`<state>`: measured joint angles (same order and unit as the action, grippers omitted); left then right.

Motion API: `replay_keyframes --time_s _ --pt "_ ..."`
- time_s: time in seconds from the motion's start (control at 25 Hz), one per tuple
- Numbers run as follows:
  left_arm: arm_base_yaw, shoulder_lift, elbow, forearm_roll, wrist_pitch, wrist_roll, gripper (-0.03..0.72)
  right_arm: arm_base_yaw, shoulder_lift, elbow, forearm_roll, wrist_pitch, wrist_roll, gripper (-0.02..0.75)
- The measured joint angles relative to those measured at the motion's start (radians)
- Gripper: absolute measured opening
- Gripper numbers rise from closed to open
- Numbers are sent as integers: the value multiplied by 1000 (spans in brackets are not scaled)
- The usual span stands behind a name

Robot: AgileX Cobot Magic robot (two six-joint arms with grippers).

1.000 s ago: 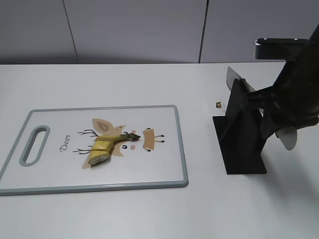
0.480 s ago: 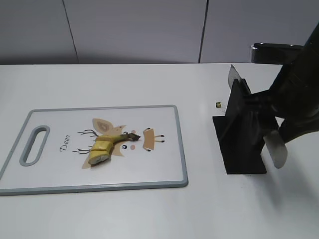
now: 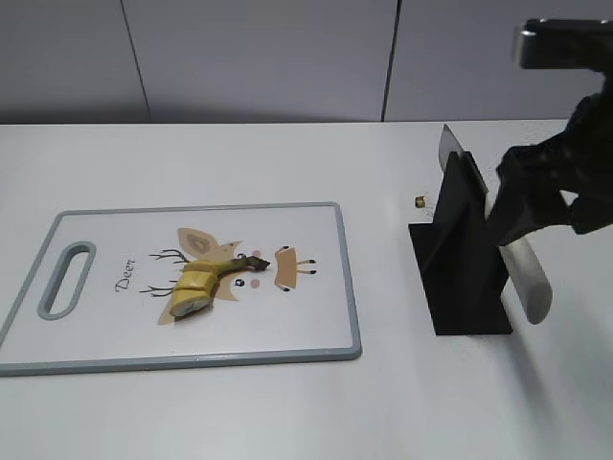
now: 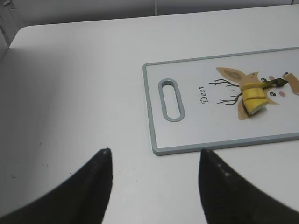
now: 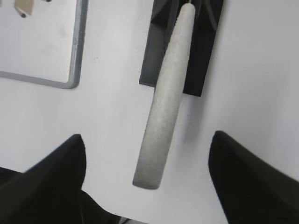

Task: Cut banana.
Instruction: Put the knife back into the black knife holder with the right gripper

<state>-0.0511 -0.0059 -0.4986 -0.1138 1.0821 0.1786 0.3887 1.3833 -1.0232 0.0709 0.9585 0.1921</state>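
Observation:
A short piece of banana (image 3: 199,286) with its stem lies on the white deer-print cutting board (image 3: 316,316), cut end toward the front. It also shows in the left wrist view (image 4: 254,95). The knife stands in a black stand (image 3: 465,264), its grey handle (image 3: 529,280) sticking out to the right. My right gripper (image 3: 548,213) is open above the handle (image 5: 163,107) and apart from it, jaws wide either side in the right wrist view (image 5: 147,139). My left gripper (image 4: 155,158) is open and empty over bare table left of the board (image 4: 154,116).
A small brown bit (image 3: 420,201) lies on the table behind the stand. The table's back edge meets a grey wall. The board's handle slot (image 3: 65,278) is at its left end.
The knife handle has swung left and settled in the stand. My right gripper has let go of it and risen up and to the right. Banana and board have not moved.

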Motion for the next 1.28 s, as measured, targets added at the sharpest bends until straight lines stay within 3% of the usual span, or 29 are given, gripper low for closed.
replay_keyframes --time_s 0.44,0.68,1.28 --pt "0 0 0 0 0 0 574 0 -465 306 4 -83 -167 595" --pt "0 0 0 0 0 0 574 0 -734 476 4 -51 -230 594" --pt "0 0 0 0 -1 0 574 0 -1289 519 65 87 -347 593"
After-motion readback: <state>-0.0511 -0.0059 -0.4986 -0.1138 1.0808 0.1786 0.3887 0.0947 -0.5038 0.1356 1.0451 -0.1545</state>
